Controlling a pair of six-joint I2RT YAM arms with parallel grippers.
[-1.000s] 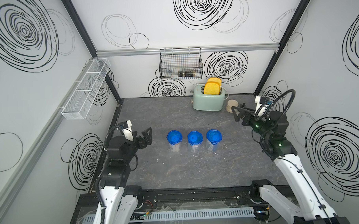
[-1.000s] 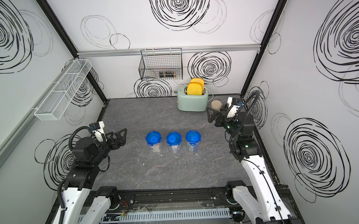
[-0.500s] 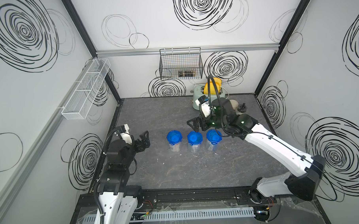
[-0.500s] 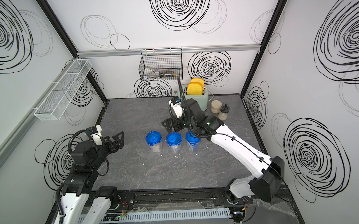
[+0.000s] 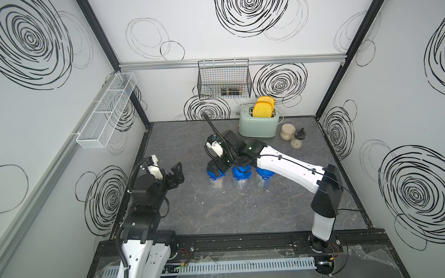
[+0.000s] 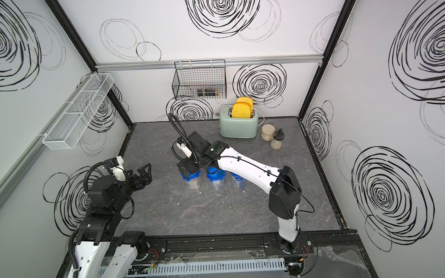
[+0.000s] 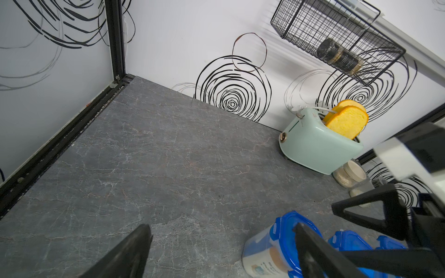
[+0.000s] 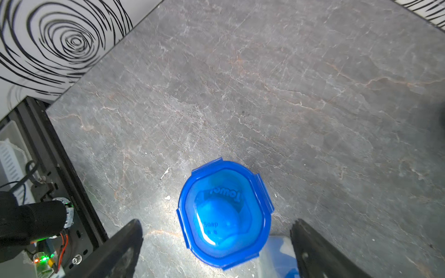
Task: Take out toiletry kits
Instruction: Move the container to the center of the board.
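Surface (image 5: 219, 216), left to right: left jaws gaping, holding nothing; three blue-lidded jars (image 5: 240, 182) standing in a row, toiletry kits (image 7: 267, 258) sitting inside. Right jaws hanging wide around leftmost lid (image 8: 225, 214), not touching it, with "Soap" showing through.

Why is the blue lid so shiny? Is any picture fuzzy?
Right wrist view: a white glare streak sits on the blue lid, and the table beside it looks brighter; the right pincer looks soft, too near the lens. Left wrist view: the right arm looks smeared. In both top views: even light, sharp.
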